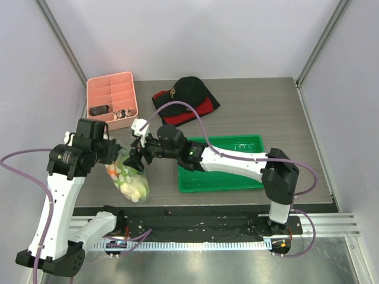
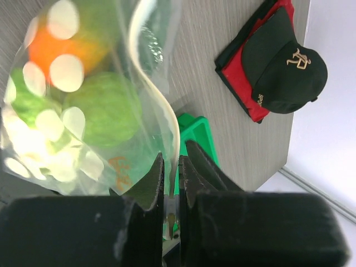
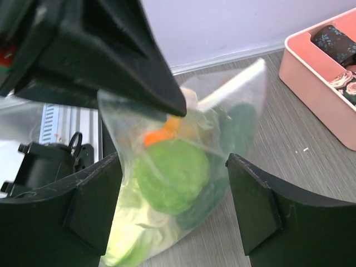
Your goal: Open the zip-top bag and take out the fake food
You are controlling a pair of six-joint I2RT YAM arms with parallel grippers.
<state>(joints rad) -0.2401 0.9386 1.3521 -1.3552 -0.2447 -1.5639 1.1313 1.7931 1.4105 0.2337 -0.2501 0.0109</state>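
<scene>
The clear zip-top bag [image 1: 128, 177] hangs to the table at the front left, full of fake food: a green cabbage [image 3: 169, 175], an orange piece [image 2: 61, 47], dark green and whitish pieces. My left gripper [image 1: 118, 152] is shut on the bag's top zip edge [image 2: 167, 119], which runs between its jaws [image 2: 172, 162]. My right gripper [image 1: 135, 160] is open, its fingers [image 3: 250, 200] standing either side of the bag [image 3: 222, 133] without touching it. The left gripper's black body fills the top left of the right wrist view.
A green tray [image 1: 195, 180] lies right of the bag under the right arm. A pink divided organiser [image 1: 111, 100] sits at the back left. A black and red cap [image 1: 185, 94] lies at the back middle. The table's front edge and rail are just below the bag.
</scene>
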